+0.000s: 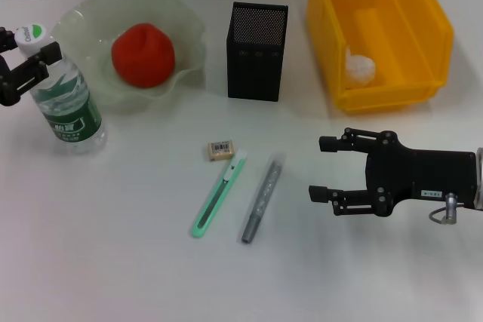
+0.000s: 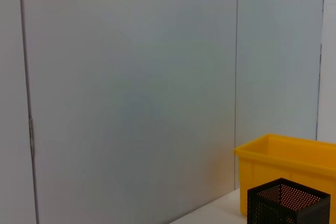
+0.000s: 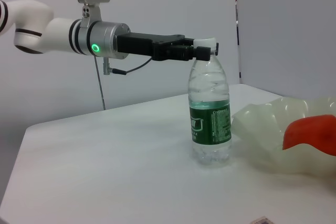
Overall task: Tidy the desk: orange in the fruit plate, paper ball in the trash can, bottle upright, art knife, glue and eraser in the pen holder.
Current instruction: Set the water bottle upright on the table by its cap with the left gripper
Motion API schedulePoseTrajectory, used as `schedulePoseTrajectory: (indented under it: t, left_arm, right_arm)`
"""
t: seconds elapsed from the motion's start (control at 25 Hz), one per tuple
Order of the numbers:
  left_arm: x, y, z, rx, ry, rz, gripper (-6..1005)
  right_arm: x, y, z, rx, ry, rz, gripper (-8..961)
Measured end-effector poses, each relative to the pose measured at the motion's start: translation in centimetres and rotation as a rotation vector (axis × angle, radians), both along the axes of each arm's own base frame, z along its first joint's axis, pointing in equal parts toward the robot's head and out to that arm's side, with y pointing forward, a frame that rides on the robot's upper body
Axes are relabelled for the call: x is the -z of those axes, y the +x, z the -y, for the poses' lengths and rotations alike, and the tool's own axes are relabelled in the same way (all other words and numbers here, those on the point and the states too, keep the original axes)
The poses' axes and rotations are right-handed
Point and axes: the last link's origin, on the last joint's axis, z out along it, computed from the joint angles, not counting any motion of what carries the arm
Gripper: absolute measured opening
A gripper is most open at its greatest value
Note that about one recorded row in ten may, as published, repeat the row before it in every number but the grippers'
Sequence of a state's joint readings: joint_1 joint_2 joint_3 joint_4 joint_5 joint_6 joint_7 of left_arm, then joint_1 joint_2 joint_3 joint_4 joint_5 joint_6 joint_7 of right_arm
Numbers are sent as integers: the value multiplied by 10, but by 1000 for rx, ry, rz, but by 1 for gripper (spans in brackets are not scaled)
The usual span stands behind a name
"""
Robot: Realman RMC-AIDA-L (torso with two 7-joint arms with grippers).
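Observation:
The bottle [image 1: 66, 99] stands upright at the left of the desk, and my left gripper [image 1: 30, 50] is shut on its neck just under the white cap; the right wrist view shows the same hold, left gripper [image 3: 202, 52] on bottle [image 3: 210, 114]. The orange [image 1: 143, 54] lies in the pale green fruit plate [image 1: 185, 28]. A paper ball [image 1: 360, 68] sits inside the yellow trash can [image 1: 434, 32]. On the desk in front of the black mesh pen holder [image 1: 256, 54] lie the eraser [image 1: 220, 149], the green art knife [image 1: 219, 195] and the grey glue [image 1: 262, 200]. My right gripper [image 1: 324, 167] is open, right of the glue.
The pen holder [image 2: 289, 203] and yellow trash can [image 2: 289, 163] also show low in the left wrist view, before a plain wall. The fruit plate [image 3: 262, 124] stands close beside the bottle. White desk surface stretches along the front edge.

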State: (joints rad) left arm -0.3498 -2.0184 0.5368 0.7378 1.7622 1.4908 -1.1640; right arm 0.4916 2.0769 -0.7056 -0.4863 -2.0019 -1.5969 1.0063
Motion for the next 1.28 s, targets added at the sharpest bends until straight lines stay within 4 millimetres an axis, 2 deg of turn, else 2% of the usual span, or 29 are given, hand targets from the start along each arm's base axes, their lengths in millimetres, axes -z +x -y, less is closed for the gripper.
schedulePoseTrajectory:
  t: [1.28]
  left_arm:
    - [1,-2,1,-9,5,0,566]
  right_arm:
    - [0,-1,-1,0,-1,-1,816]
